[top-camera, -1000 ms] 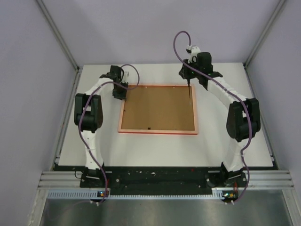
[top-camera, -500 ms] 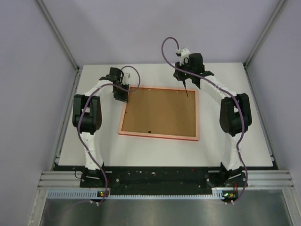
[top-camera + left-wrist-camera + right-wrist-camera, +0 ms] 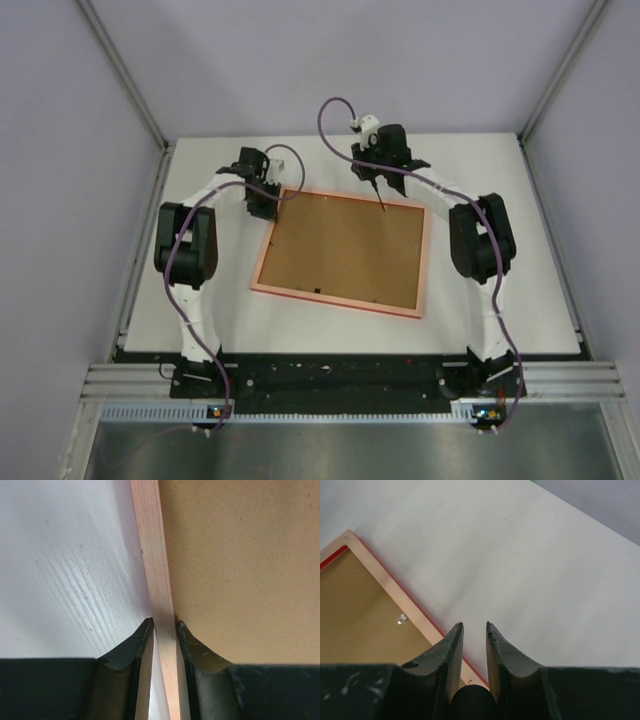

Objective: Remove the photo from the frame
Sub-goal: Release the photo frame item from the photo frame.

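Observation:
The frame [image 3: 336, 300] lies face down on the white table, skewed, its pale pinkish rim [image 3: 152, 555] around the brown backing board [image 3: 345, 250]. The photo is hidden under that board. My left gripper [image 3: 263, 203] is at the frame's far left corner. Its jaws [image 3: 163, 622] are shut on the rim, one finger outside and one on the board side. My right gripper [image 3: 376, 172] hovers over the frame's far edge, shut on a thin black rod [image 3: 470, 700]. The rod's tip [image 3: 384, 208] points down at the board near that edge.
A small metal clip [image 3: 402, 618] sits on the backing board [image 3: 355, 615] by the rim [image 3: 385, 582]. A dark tab [image 3: 316, 291] shows at the board's near edge. White table [image 3: 500, 310] surrounds the frame, with grey walls on three sides.
The frame has turned clockwise on the table, its far left corner shifting right. The left jaws have closed further on the rim. The right arm has swung left with the rod.

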Robot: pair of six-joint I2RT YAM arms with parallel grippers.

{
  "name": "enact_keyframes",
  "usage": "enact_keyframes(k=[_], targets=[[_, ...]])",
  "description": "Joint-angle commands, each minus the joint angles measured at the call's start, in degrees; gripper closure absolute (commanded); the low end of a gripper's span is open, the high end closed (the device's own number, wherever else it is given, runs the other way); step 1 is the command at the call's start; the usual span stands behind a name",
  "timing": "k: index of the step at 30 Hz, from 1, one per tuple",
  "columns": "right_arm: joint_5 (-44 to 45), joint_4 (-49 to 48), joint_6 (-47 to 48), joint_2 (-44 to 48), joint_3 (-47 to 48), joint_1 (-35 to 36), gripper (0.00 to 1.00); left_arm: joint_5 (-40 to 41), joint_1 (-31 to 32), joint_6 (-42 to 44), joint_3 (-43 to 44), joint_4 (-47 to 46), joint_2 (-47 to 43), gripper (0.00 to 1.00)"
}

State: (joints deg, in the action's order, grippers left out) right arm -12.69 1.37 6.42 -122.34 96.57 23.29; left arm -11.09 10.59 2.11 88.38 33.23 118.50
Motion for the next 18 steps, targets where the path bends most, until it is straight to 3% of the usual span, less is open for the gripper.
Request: enact_keyframes(k=[1,12,18], targets=[[1.3,-2.5,-1.0,-2.5,5.1,0.6,1.00,-1.6,0.2,1.0,-0.4,1.8,-1.9,0.89],[3.9,0.1,-2.5,-8.0,11.8,1.2,1.00,-3.3,0.2,0.7,-0.3,1.7,-1.9,0.89],[3.2,1.6,2.8,-8.3,12.9,1.9,1.00,-3.3,0.3,0.9,-0.3,2.0,-1.3,0.89]])
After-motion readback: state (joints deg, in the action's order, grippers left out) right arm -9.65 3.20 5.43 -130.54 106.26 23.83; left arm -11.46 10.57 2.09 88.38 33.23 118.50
